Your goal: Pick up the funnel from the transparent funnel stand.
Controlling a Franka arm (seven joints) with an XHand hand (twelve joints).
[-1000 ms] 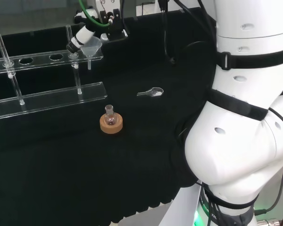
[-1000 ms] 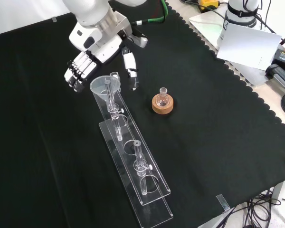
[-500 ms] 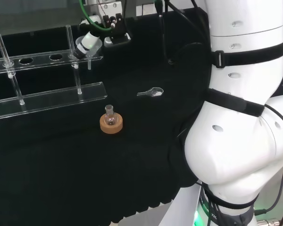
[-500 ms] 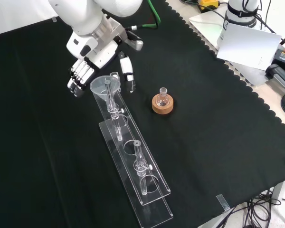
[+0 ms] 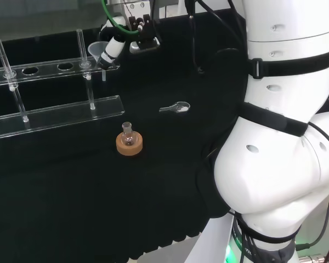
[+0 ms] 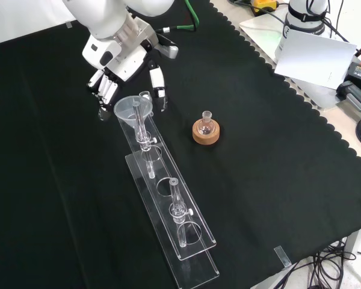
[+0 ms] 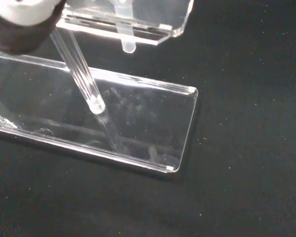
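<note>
above the stand's far end, robot hand (image 6: 117, 66) with fingers relaxed, flanking but not gripping the funnel (image 6: 133, 109) seated in the transparent funnel stand (image 6: 168, 205); small flask on cork ring (image 6: 205, 131) nearby; spoon (image 5: 175, 107) apart.

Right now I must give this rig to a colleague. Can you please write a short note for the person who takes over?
Hand: open, holding nothing; in the front view it sits just behind the funnel, fingers pointing down, with the thumb on the other side of it.
Funnel: in the end hole of the clear stand.
Small flask on a cork ring, beside the stand, untouched.
Done: approach only.
Left: close the fingers on the funnel and lift it out of the stand.
</note>
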